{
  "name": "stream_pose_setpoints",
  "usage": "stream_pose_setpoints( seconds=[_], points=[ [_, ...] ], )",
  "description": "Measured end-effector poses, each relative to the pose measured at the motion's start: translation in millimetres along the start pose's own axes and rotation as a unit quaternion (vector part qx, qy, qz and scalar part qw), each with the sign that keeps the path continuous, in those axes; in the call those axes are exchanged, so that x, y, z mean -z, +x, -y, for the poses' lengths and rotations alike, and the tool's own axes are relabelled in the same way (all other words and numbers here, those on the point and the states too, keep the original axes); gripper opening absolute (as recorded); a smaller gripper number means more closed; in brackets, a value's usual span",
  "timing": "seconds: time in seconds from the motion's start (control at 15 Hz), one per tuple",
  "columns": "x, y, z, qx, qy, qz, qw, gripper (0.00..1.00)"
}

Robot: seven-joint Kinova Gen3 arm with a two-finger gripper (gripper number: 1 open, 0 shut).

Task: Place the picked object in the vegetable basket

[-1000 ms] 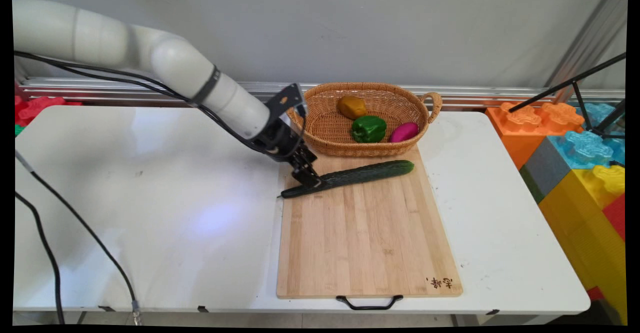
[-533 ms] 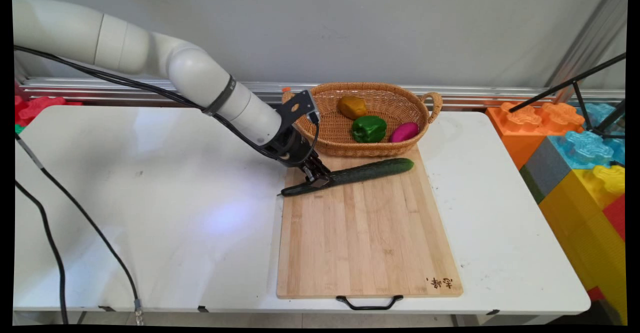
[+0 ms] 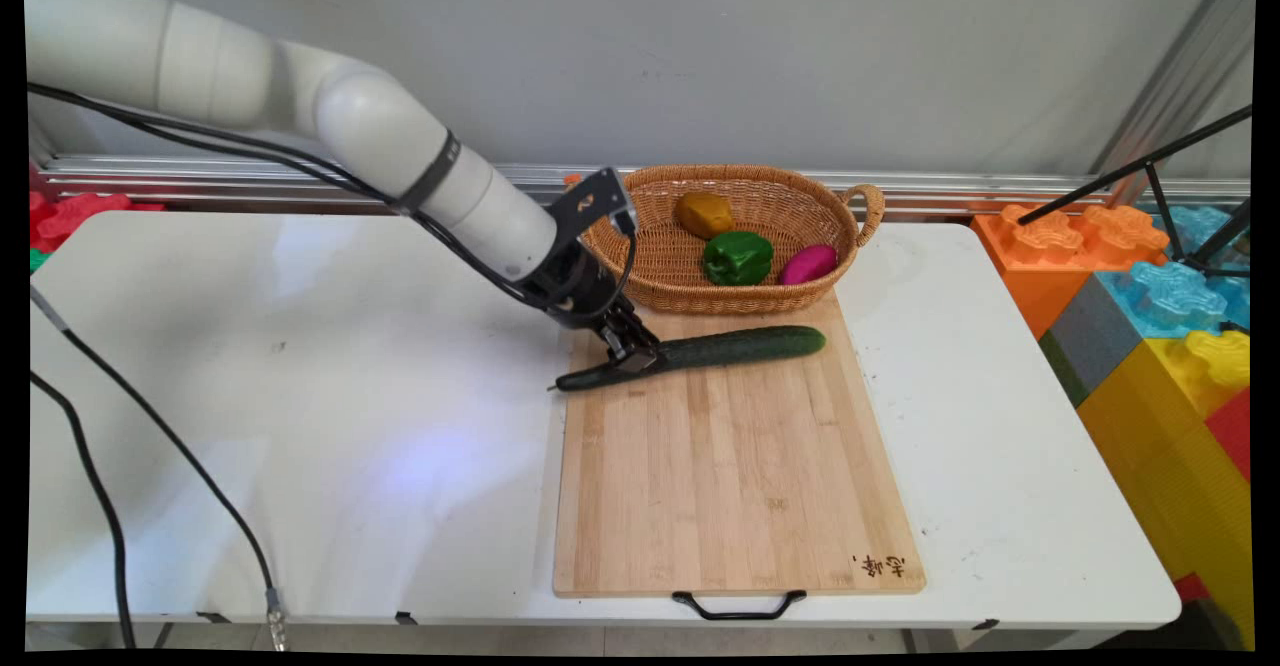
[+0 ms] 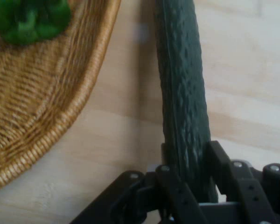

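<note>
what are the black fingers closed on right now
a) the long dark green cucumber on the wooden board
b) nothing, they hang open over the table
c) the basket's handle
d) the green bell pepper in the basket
a: the black two-finger gripper has its fingers closed on either side of the long dark green cucumber, near its stem end, over the bamboo cutting board.

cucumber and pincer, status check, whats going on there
Pincer shut on cucumber near its stem end. Cucumber lying across far end of board. Basket just behind, pepper inside it.
</note>
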Motion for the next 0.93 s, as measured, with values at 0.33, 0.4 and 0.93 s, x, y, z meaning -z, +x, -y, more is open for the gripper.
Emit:
stream_pose_setpoints(
  seconds=[0.33, 0.4, 0.93],
  points=[
    [44, 33, -21, 0.004, -0.008, -0.017, 0.9998, 0.0],
    [51, 42, -25, 0.003, -0.01, -0.023, 0.9997, 0.0],
    [73, 106, -13, -0.021, 0.046, -0.084, 0.9952, 0.0]
  ],
)
